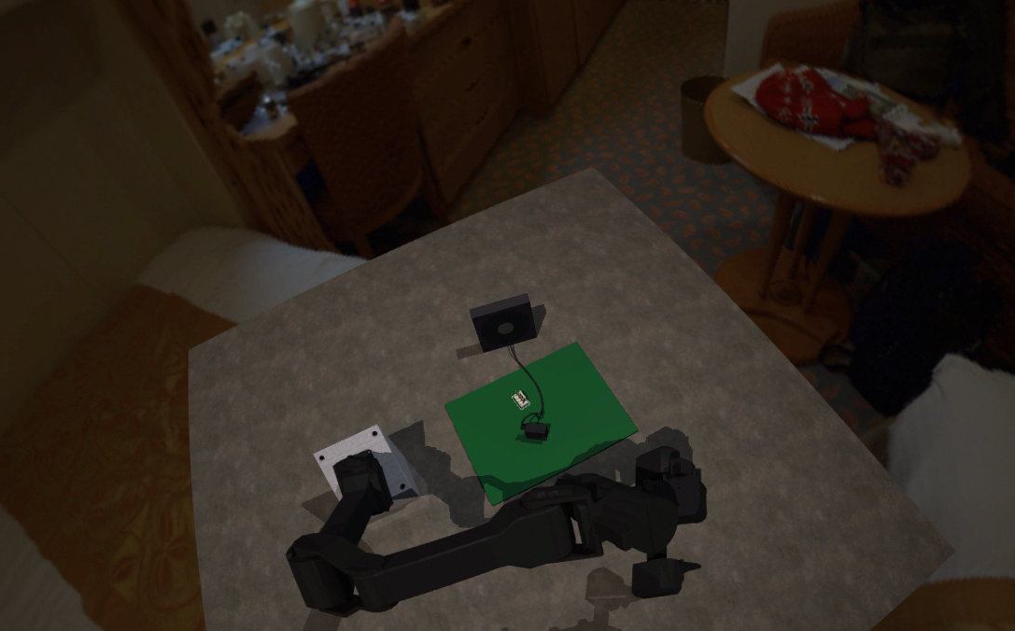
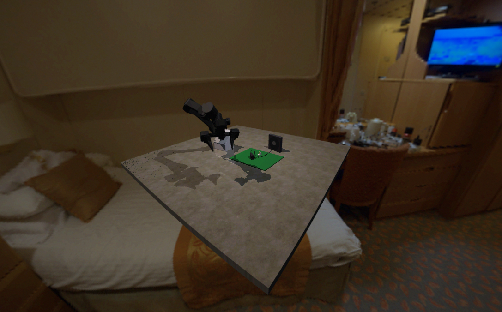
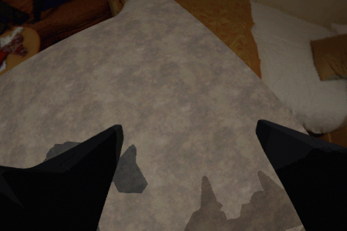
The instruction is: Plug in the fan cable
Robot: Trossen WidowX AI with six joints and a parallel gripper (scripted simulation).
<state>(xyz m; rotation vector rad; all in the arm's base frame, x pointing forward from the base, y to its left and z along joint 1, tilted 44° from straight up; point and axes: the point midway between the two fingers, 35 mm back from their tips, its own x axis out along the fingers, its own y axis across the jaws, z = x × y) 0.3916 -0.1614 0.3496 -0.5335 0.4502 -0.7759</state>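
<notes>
The black plug (image 1: 535, 430) (image 2: 251, 155) lies on the green board (image 1: 589, 391) (image 2: 266, 163), apart from the small white four-pin header (image 1: 520, 399) (image 2: 259, 154). Its thin dark cable (image 1: 540, 387) runs back across the board to the black fan (image 1: 503, 322) (image 2: 275, 142), which stands upright beyond the board's far edge. My gripper (image 2: 222, 150) (image 3: 192, 129) is wide open and empty, with its fingers pointing down above the table, off to the side of the board and away from the plug. The wrist view shows neither the board nor the plug.
The pale arm base (image 1: 401, 469) (image 2: 222, 145) stands on the grey table (image 1: 299, 376) (image 2: 221, 201) (image 3: 154, 67), beside the board. The dark arm (image 1: 464, 548) stretches past the board's near edge in the top view. Its shadows fall on the table and board edge.
</notes>
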